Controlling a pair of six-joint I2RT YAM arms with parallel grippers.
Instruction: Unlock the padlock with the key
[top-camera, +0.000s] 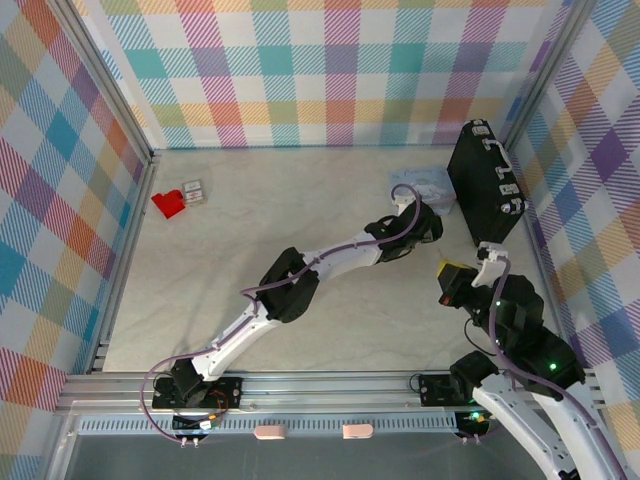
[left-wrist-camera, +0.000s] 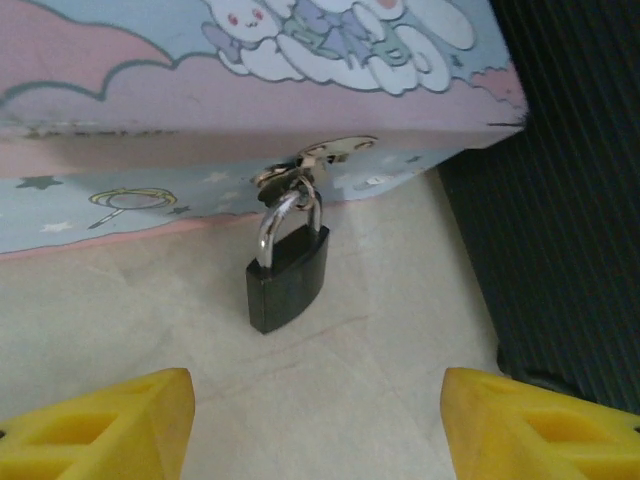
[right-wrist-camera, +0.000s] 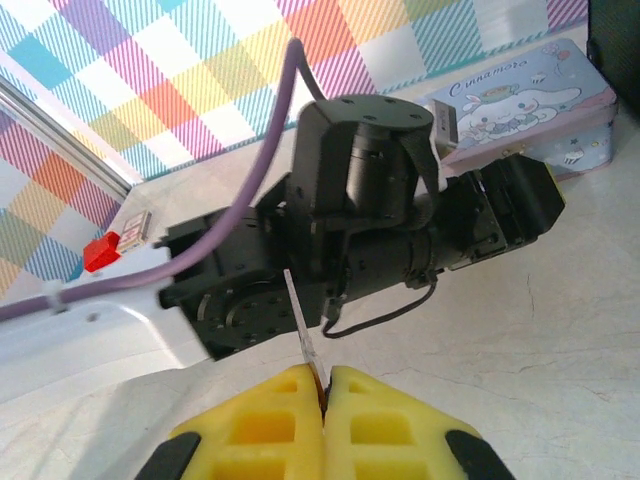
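at the tin hasp (left-wrist-camera: 330, 152), dark blocky padlock (left-wrist-camera: 290, 280); left gripper (left-wrist-camera: 320, 430) spread, right gripper (right-wrist-camera: 325, 395) pinching flat key (right-wrist-camera: 302, 322).

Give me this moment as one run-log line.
left gripper open, facing small dark padlock hanging from hasp of pastel cartoon tin | right gripper shut on thin silver key | key not yet in padlock

In the left wrist view the bottom edge cuts my left tool (left-wrist-camera: 318, 425) at 6 o'clock, its yellow fingers (left-wrist-camera: 110, 425) running out of frame. The tin (left-wrist-camera: 200, 100) runs off at 12 and 9 o'clock, and the briefcase (left-wrist-camera: 570, 200) at 3. I cannot make out the keyhole on the padlock (left-wrist-camera: 288, 270). In the right wrist view my right tool (right-wrist-camera: 325, 410) hides the head of the key (right-wrist-camera: 303, 335), and my left arm (right-wrist-camera: 370, 220) covers the tin's 9 o'clock end.
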